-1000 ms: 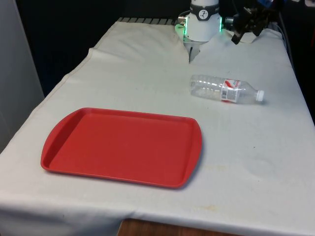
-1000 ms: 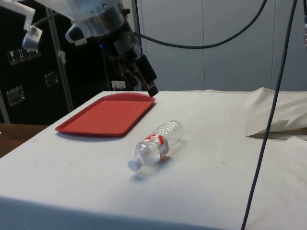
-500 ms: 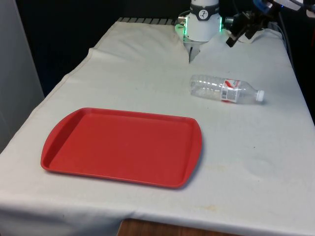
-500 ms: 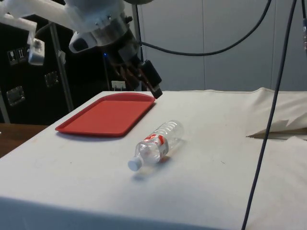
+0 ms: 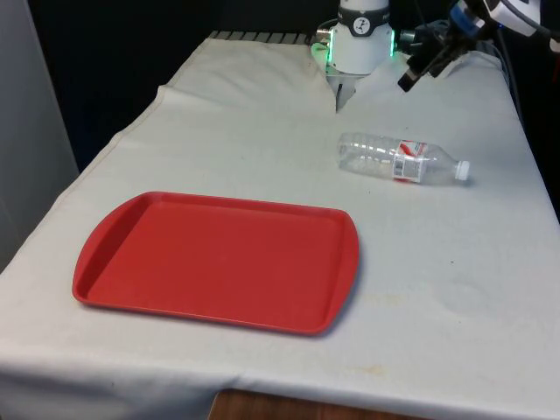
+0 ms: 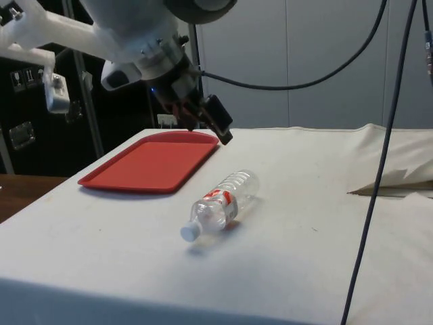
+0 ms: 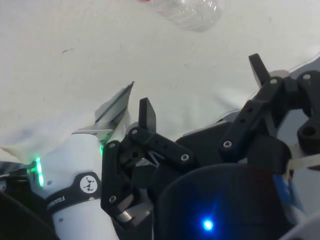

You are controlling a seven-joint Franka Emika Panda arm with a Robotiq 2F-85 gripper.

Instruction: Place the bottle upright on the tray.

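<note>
Bottle lies flat; red tray well apart; gripper spread above.

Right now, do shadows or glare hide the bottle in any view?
Front view: clear plastic bottle is evenly lit, its label and cap legible. Side view: a soft shadow lies beneath it on the cloth, no glare. Wrist view: its cap end is cut by the frame edge.

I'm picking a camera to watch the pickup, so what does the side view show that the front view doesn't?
Side view: dark cabinets behind the table, with the gripper in the air past the bottle. Front view: the whole tray and black curtains. Both: the clear bottle lying on its side on the white cloth, off the red tray, nothing held.
</note>
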